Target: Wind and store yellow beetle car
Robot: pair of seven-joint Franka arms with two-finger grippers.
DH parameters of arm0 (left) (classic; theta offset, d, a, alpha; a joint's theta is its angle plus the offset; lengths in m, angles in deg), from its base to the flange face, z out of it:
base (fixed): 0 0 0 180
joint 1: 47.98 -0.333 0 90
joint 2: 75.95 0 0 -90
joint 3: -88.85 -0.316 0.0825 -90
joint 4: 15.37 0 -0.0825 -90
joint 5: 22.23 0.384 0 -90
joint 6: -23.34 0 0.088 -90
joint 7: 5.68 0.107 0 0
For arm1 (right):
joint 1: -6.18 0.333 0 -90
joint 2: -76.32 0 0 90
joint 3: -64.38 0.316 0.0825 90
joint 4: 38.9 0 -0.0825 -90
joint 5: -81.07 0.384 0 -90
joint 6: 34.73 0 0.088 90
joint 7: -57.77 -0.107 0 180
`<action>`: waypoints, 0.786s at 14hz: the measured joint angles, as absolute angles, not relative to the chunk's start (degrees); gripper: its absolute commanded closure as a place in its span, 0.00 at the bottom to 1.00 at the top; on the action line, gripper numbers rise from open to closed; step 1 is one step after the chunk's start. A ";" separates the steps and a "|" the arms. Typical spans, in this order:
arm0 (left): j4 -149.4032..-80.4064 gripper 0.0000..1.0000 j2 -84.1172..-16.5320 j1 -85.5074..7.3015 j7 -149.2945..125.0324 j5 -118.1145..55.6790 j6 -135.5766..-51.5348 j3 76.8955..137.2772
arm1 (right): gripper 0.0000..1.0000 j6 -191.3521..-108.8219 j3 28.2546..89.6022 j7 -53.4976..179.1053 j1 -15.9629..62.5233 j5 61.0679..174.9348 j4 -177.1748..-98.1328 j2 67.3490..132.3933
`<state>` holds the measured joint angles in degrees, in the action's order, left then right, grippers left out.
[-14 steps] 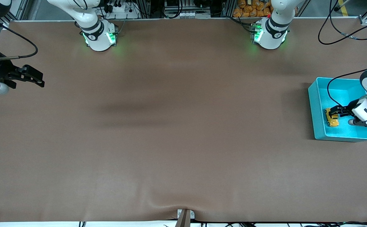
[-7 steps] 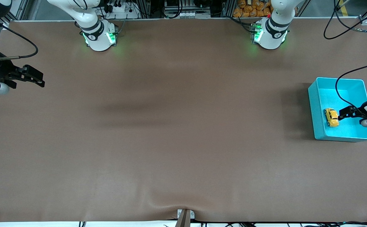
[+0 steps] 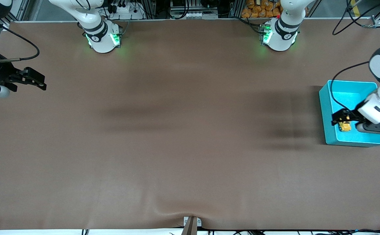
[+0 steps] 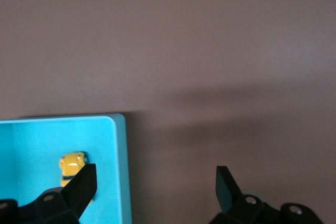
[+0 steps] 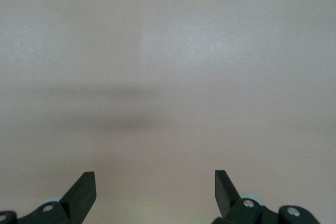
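No brand, label or legible writing shows on any item. The yellow beetle car [image 3: 344, 126] is a tiny yellow-orange toy with a rounded body and dark windows; its wheels cannot be made out. It lies on the floor of the teal bin [image 3: 326, 111], close to the bin wall that faces the right arm's end of the table. The bin stands on the brown table cover [image 3: 183, 147] at the left arm's end. In the left wrist view the car [image 4: 72, 163] is partly covered by one black fingertip.

The left gripper [image 3: 340, 118] hangs high at the bin's edge, partly masking the car from the front camera. Its fingers [image 4: 84, 182] are spread wide, with nothing between them; the car is not gripped.

The right gripper [image 3: 35, 80] waits over the right arm's end of the table. Its fingers [image 5: 84, 187] are likewise wide apart and hold nothing; only bare cover lies beneath them
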<state>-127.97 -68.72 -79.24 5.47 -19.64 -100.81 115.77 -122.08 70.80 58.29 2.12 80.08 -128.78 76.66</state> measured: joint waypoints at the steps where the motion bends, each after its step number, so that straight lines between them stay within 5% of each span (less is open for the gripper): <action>1: -127.90 0.00 -70.10 -76.88 4.80 -19.64 -98.92 114.96 | 0.00 -122.08 70.80 58.29 2.12 80.08 -128.79 76.66; 5: -124.08 0.00 -74.52 -61.52 0.71 -19.65 -87.98 103.61 | 0.00 -122.08 70.74 58.29 2.11 80.08 -128.81 76.66; 11: -110.43 0.00 -75.69 -50.58 -6.20 -19.66 -69.63 96.78 | 0.00 -122.07 70.71 58.29 2.11 80.08 -128.87 76.66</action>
